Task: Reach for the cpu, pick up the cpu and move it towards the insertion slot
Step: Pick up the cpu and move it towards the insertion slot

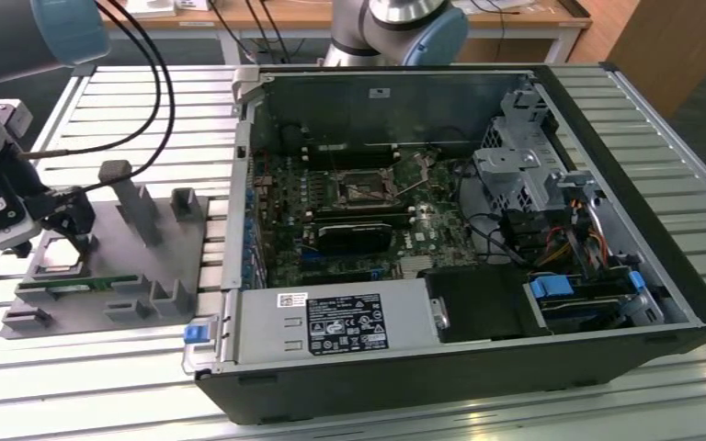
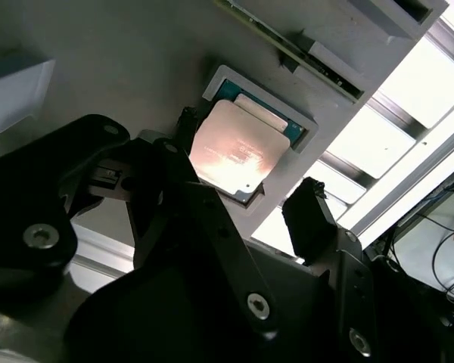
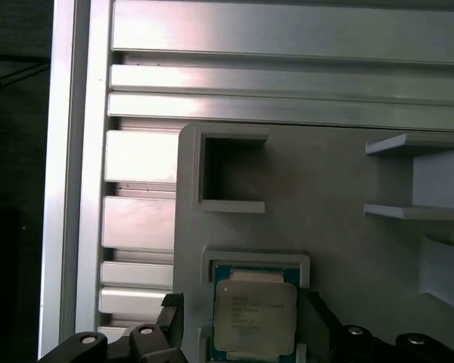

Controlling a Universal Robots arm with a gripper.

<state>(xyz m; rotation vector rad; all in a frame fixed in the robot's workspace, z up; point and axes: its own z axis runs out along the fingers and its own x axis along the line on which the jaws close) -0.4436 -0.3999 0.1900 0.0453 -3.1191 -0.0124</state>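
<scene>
The cpu (image 1: pixel 62 256), a flat square chip with a silvery top, lies in its recess on the grey fixture block (image 1: pixel 144 248) at the exterior view's left. My gripper (image 1: pixel 44 231) hangs right over it. In both wrist views the dark fingers (image 2: pixel 310 215) stand on two opposite sides of the cpu (image 2: pixel 234 151), with a small gap on each side. The gripper (image 3: pixel 244 310) is open around the cpu (image 3: pixel 255 318), which rests flat in the recess. The insertion slot (image 1: pixel 363 191) is the square metal-framed socket on the motherboard inside the open computer case (image 1: pixel 451 386).
A thin green memory stick (image 1: pixel 77 283) lies along the fixture's near edge. Grey upright posts (image 1: pixel 132 202) rise from the fixture beside the gripper. The case's walls surround the motherboard, with a drive cage (image 1: pixel 518 165) and cables (image 1: pixel 562 239) at the exterior view's right. Ribbed aluminium tabletop (image 1: pixel 144 101) lies around.
</scene>
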